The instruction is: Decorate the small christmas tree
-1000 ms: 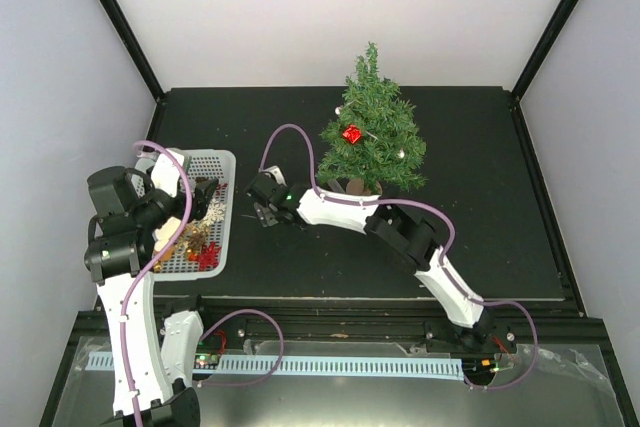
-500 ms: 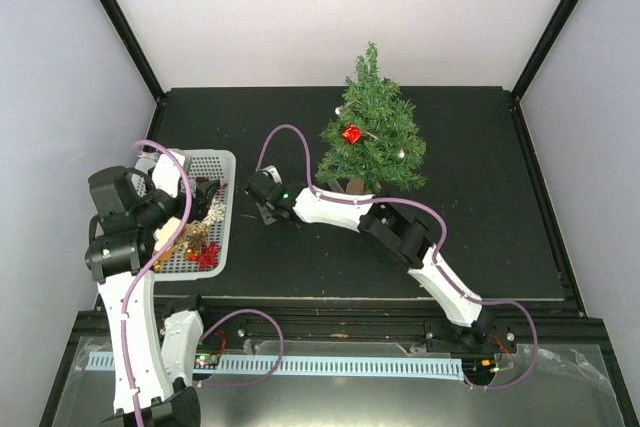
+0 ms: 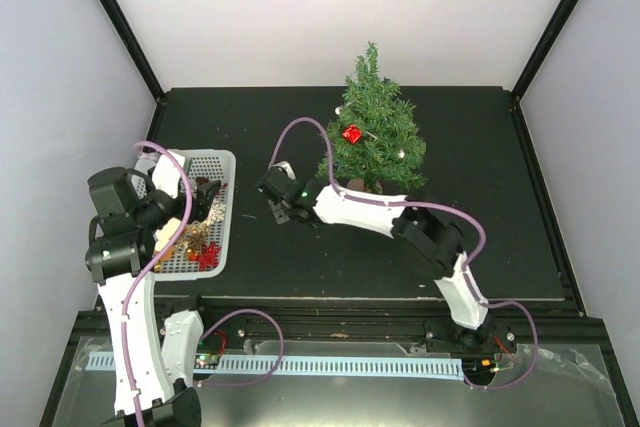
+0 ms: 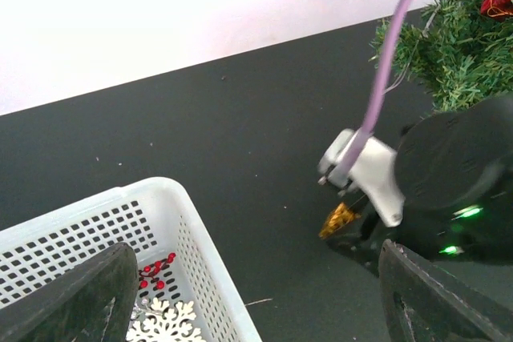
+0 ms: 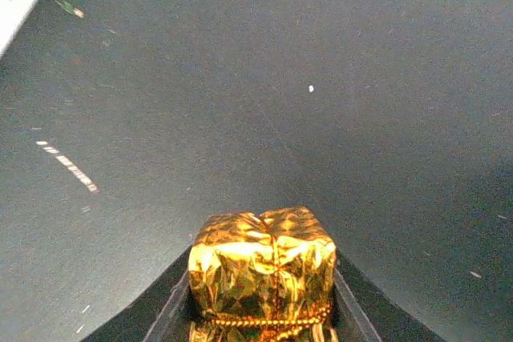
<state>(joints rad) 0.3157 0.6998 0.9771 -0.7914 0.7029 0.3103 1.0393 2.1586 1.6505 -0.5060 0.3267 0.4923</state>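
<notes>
Two grippers concern us. On the near left, our left gripper [image 3: 205, 195] hangs spread wide over the white basket [image 3: 226, 161]. Just beside it, our right gripper [image 3: 279, 209] pinches a gold foil gift ornament [image 5: 263, 266]. Beyond and rightward stands the small christmas tree [image 3: 372, 137], upright, and the right arm is much nearer it.

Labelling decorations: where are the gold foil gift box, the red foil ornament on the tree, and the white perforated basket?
gold foil gift box [image 5: 262, 266]: right wrist view, front face.
red foil ornament [image 3: 351, 133]: top view, centre.
white perforated basket [image 4: 172, 190]: left wrist view, rim corner.
</notes>
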